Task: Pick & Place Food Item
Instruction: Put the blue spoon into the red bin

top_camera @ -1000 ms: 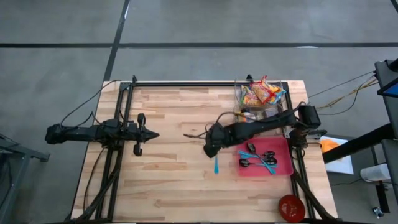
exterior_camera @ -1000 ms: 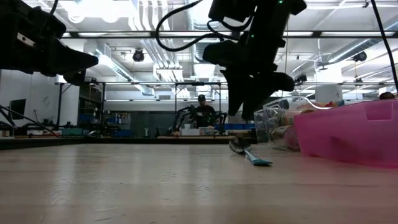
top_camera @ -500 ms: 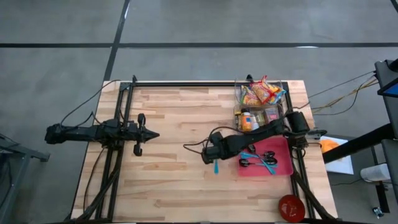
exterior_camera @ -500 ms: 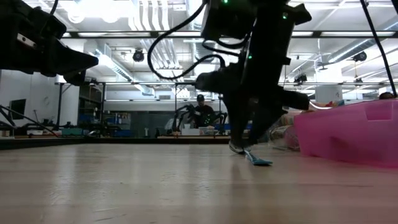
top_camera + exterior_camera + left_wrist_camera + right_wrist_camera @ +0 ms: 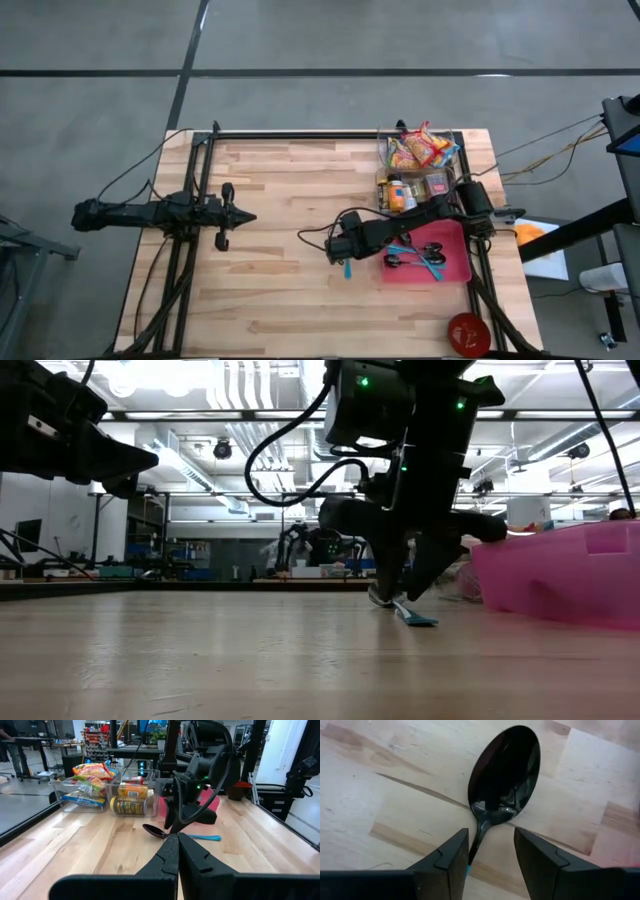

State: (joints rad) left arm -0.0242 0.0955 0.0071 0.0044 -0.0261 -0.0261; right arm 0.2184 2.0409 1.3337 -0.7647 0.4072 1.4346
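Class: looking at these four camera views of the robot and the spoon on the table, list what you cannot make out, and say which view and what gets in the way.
- Spoon handle: right wrist view, the right gripper fingers cover it.
- Whether those fingers touch the spoon: high view, the arm lies over it.
- Can label: left wrist view, too small.
- Red object at the table's near edge: high view, too small to identify.

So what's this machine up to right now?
The right arm's claw is down at the wooden table, its two fingers open on either side of the neck of a spoon with a dark bowl and blue handle. The spoon lies flat beside a pink tray holding more spoons. It doesn't look lifted yet. The left claw is shut, waiting off to the table's other side.
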